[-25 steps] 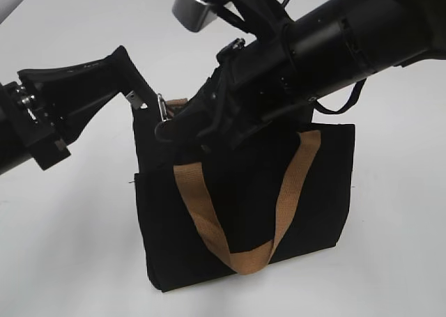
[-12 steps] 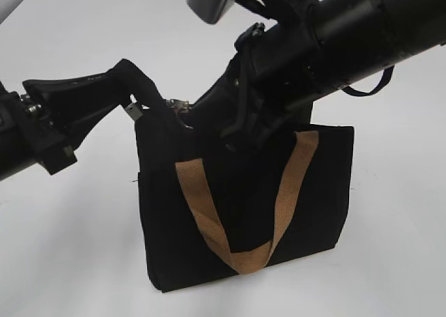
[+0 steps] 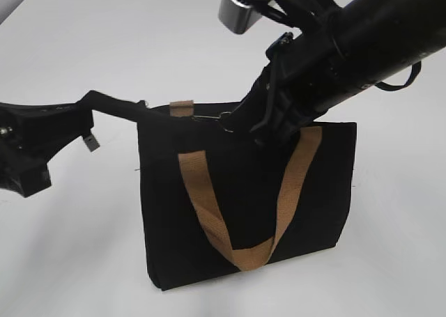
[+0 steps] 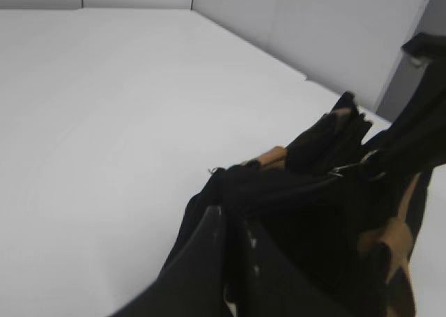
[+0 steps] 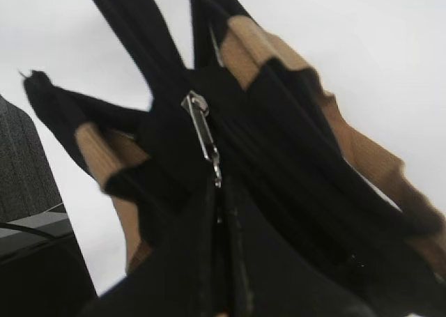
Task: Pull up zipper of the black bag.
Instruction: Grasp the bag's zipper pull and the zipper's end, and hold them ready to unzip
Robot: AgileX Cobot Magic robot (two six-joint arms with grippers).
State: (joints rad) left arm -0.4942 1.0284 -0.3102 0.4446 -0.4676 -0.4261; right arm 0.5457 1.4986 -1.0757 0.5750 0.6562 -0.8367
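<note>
Bag: black bag [image 3: 244, 198] upright on white table [image 3: 70, 261], tan handle [image 3: 237, 254] hanging down its front.
Zipper: silver zipper [image 5: 203, 132] on bag's top edge, near the middle.
Right gripper [image 3: 233, 120]: closed on zipper pull.
Left gripper [image 3: 104, 108]: clamped on bag's top-left corner, fabric stretched taut.

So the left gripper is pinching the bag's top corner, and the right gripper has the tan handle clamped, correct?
Not quite. The right gripper is clamped on the silver zipper pull, not the tan handle, which hangs free down the front in the exterior view. The right wrist view shows the pull between the fingers. The left gripper does pinch the black bag at its top corner.
</note>
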